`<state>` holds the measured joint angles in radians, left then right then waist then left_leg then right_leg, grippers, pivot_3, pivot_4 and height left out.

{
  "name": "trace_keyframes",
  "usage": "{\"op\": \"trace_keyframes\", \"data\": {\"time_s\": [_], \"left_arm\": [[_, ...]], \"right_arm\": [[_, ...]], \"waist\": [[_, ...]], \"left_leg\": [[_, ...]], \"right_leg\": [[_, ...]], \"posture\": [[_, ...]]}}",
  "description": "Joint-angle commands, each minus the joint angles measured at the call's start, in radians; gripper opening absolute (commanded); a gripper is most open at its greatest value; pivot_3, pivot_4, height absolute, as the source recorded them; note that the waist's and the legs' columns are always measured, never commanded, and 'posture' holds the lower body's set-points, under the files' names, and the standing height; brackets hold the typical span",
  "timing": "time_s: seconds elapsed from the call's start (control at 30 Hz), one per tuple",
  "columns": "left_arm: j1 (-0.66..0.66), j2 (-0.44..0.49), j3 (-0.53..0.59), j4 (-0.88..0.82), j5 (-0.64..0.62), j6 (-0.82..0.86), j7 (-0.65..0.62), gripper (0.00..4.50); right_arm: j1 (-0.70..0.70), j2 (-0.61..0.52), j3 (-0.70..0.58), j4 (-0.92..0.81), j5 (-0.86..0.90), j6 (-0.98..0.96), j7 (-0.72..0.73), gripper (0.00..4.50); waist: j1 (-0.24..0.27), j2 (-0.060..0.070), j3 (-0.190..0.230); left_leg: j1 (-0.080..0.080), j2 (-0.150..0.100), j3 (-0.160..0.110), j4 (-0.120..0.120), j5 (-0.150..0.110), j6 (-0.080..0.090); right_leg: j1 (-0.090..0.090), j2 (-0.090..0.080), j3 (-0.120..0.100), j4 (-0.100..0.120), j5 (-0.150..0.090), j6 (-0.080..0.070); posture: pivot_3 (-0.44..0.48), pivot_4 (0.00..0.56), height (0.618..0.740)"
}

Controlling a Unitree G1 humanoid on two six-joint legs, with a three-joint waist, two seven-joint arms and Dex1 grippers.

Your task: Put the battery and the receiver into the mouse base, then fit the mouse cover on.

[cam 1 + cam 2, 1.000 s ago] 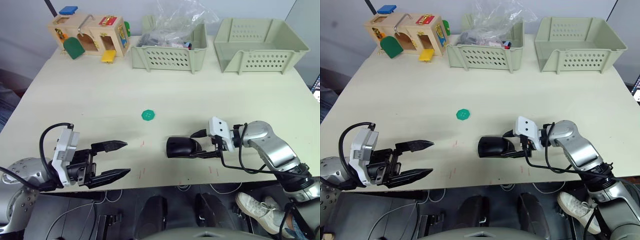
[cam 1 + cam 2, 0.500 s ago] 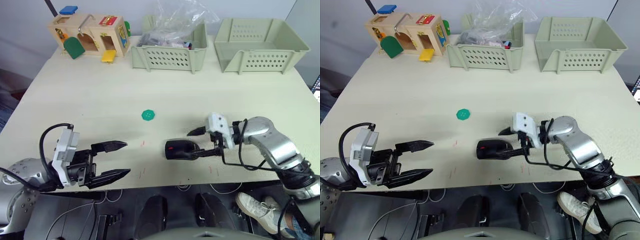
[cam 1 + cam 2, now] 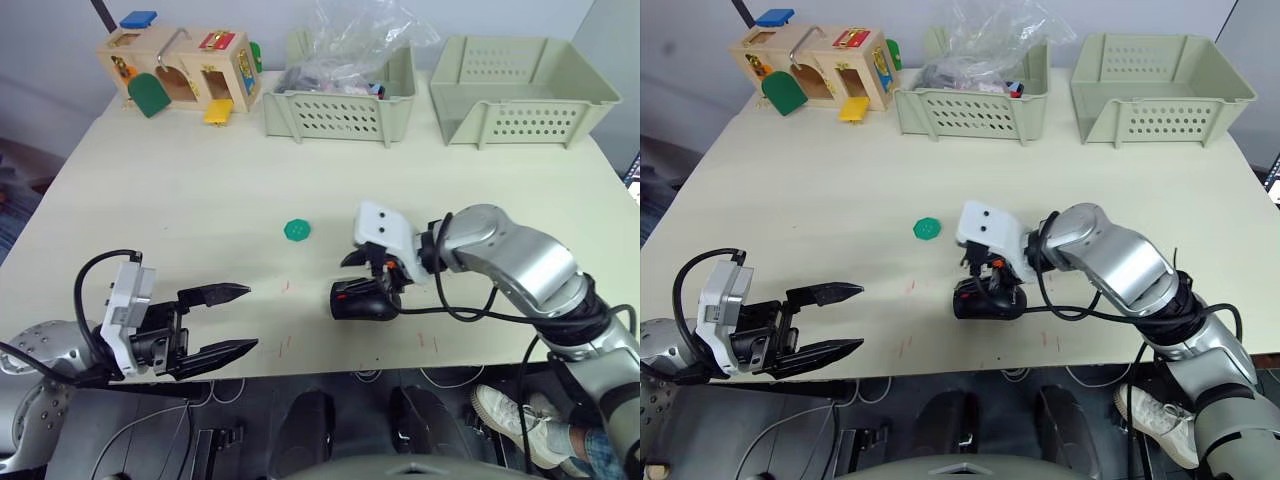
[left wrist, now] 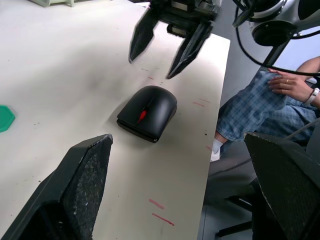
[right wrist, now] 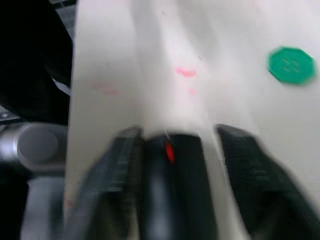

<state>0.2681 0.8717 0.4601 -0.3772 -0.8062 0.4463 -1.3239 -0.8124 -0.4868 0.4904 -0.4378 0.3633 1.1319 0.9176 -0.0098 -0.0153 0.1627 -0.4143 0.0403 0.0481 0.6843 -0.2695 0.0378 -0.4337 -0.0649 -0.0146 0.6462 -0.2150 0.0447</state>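
Here the right pincer (image 4: 165, 42) hung just above the black mouse (image 3: 362, 300), its two fingers spread apart and slanting down to the left over the mouse, gripping nothing. In the left wrist view a clear gap showed between those fingertips and the mouse's shell. The mouse lay flat on the cream bench (image 3: 200, 200), near its front edge, with a red scroll wheel (image 4: 142, 115) showing on its smooth black top; whether that top was the mouse cover seated on the base could not be told for certain, though the body looked whole. In the right wrist view the two fingers stood to either side of the mouse.

The left pincer (image 3: 232, 320) was also open, jaws wide and empty, held low over the front edge of the bench and well apart from the mouse, with the mouse ahead of its fingertips toward the right pincer. A green octagonal button (image 3: 296, 230) lay on the bench beyond the right pincer, near but not touching it. Small red marks (image 4: 157, 210) dotted the bench between the two pincers.

Far past both pincers, along the back of the bench, stood a wooden latch box (image 3: 180, 70), a pale green basket (image 3: 335, 115) holding a crumpled clear plastic bag (image 3: 365, 40), and a second pale green basket (image 3: 515, 115). A seated person's plaid-clad leg (image 4: 250, 107) and hand (image 4: 292, 85) showed beside the bench.
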Motion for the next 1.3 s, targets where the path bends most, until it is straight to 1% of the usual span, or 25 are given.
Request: {"op": "trace_keyframes", "data": {"time_s": [0.03, 0.17, 0.23, 0.47, 0.6, 0.83, 0.93, 0.97, 1.03, 1.1, 1.2, 1.3], "left_arm": [[0.002, 0.001, 0.024, -0.009, -0.004, -0.013, -0.003, 4.50], [0.006, 0.001, 0.025, -0.011, -0.002, -0.014, -0.003, 4.50], [0.008, 0.000, 0.025, -0.013, -0.002, -0.015, -0.002, 4.50], [0.015, -0.001, 0.029, -0.016, -0.001, -0.016, 0.001, 4.50], [0.017, -0.003, 0.026, -0.016, -0.001, -0.016, 0.004, 4.50], [0.018, -0.008, 0.020, -0.015, 0.003, -0.019, 0.006, 4.50], [0.021, -0.011, 0.020, -0.018, 0.004, -0.020, 0.006, 4.50], [0.023, -0.012, 0.021, -0.018, 0.004, -0.021, 0.006, 4.50], [0.027, -0.015, 0.022, -0.021, 0.004, -0.022, 0.005, 4.50], [0.030, -0.018, 0.023, -0.025, 0.002, -0.022, 0.006, 4.50], [0.031, -0.023, 0.025, -0.030, -0.005, -0.019, 0.011, 4.50], [0.031, -0.024, 0.026, -0.029, -0.007, -0.019, 0.011, 4.50]], "right_arm": [[-0.002, -0.003, 0.046, -0.028, -0.030, -0.006, -0.053, 1.46], [0.018, 0.030, 0.073, -0.005, -0.029, -0.020, -0.080, 1.46], [0.024, 0.032, 0.096, 0.021, -0.057, -0.060, -0.092, 1.46], [0.034, 0.047, 0.101, 0.055, -0.059, -0.078, -0.104, 1.46], [0.047, 0.040, 0.136, 0.087, -0.079, -0.095, -0.100, 1.46], [0.119, -0.006, 0.245, 0.189, -0.143, -0.144, -0.077, 1.46], [0.137, -0.012, 0.259, 0.231, -0.173, -0.173, -0.074, 1.46], [0.140, -0.008, 0.242, 0.227, -0.167, -0.179, -0.072, 1.46], [0.153, 0.036, 0.150, 0.196, -0.120, -0.195, -0.082, 1.46], [0.168, 0.054, 0.059, 0.153, -0.082, -0.259, -0.069, 1.46], [0.212, 0.047, -0.071, 0.079, -0.013, -0.348, -0.032, 1.46], [0.311, 0.036, -0.258, -0.024, 0.114, -0.368, -0.022, 1.46]], "waist": [[0.000, 0.000, 0.000], [-0.004, 0.000, 0.000], [-0.005, 0.000, 0.000], [-0.004, 0.000, 0.000], [-0.005, 0.000, 0.000], [-0.003, -0.001, -0.002], [-0.001, -0.003, -0.007], [0.000, -0.004, -0.009], [0.002, -0.007, -0.012], [0.001, -0.007, -0.012], [0.001, -0.006, -0.011], [0.001, -0.006, -0.010]], "left_leg": [[0.000, 0.000, 0.000, 0.000, 0.000, 0.000], [0.001, 0.000, 0.000, 0.000, 0.000, 0.000], [0.001, 0.000, 0.000, 0.000, 0.000, 0.000], [0.000, 0.000, 0.000, 0.000, 0.000, 0.000], [0.000, 0.000, 0.000, 0.000, 0.000, 0.000], [0.001, 0.000, 0.000, 0.000, 0.000, 0.000], [0.003, 0.000, 0.000, 0.000, 0.000, 0.000], [0.003, 0.000, 0.000, 0.000, 0.000, 0.000], [0.003, 0.000, 0.000, 0.000, 0.000, 0.000], [0.003, 0.000, 0.000, 0.000, 0.000, 0.000], [0.001, 0.000, 0.000, 0.000, 0.000, 0.000], [0.001, 0.000, -0.001, 0.000, 0.000, 0.000]], "right_leg": [[0.000, -0.001, 0.000, -0.001, 0.000, 0.001], [0.000, -0.001, 0.001, -0.001, 0.000, 0.000], [0.000, 0.000, 0.000, 0.000, 0.001, 0.001], [0.000, 0.000, 0.000, 0.000, 0.001, 0.001], [0.000, 0.000, 0.000, 0.000, 0.001, 0.001], [0.001, 0.000, 0.000, 0.000, 0.000, 0.001], [0.003, 0.000, 0.000, -0.001, -0.001, -0.001], [0.003, 0.000, 0.000, -0.001, -0.002, -0.003], [0.004, 0.000, -0.001, -0.001, -0.002, -0.003], [0.004, -0.001, -0.001, -0.002, -0.002, -0.003], [0.003, -0.001, -0.001, -0.002, -0.002, -0.003], [0.002, -0.001, -0.002, -0.002, -0.002, -0.002]], "posture": [[0.000, 0.150, 0.740], [0.000, 0.150, 0.740], [0.000, 0.150, 0.740], [0.000, 0.150, 0.740], [0.000, 0.150, 0.740], [0.000, 0.150, 0.740], [0.000, 0.150, 0.740], [0.000, 0.150, 0.740], [0.000, 0.150, 0.740], [0.000, 0.150, 0.740], [0.000, 0.150, 0.740], [0.000, 0.150, 0.740]]}}
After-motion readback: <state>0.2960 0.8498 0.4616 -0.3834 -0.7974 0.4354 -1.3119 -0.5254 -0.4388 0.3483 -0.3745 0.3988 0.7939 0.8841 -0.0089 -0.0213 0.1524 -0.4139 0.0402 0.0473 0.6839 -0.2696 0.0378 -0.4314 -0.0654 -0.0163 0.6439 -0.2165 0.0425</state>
